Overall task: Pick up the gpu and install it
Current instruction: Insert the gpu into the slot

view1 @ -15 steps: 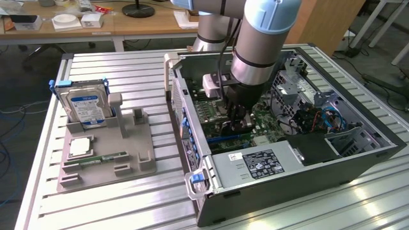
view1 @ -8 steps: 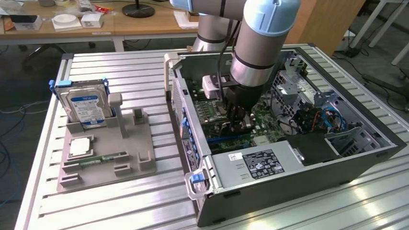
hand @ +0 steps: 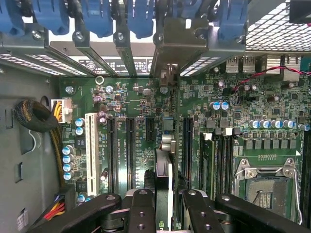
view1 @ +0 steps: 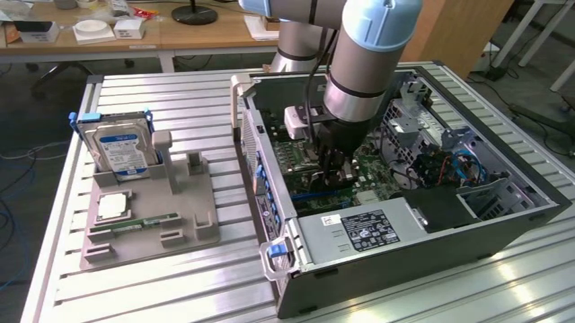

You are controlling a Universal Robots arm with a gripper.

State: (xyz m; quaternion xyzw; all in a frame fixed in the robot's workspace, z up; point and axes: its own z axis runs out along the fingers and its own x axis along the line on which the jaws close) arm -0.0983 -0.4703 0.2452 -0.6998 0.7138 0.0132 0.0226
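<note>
Thin gpu (hand: 164,162), edge-on (silvery bracket at its end), clamped in pincer (hand: 165,199).

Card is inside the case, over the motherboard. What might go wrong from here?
The gpu, clamped edge-on in the gripper, hangs between long black slots; slightly off line, its edge may press on board parts instead. Its bracket end is close to the rear slot frame with blue clips and might snag there.
</note>
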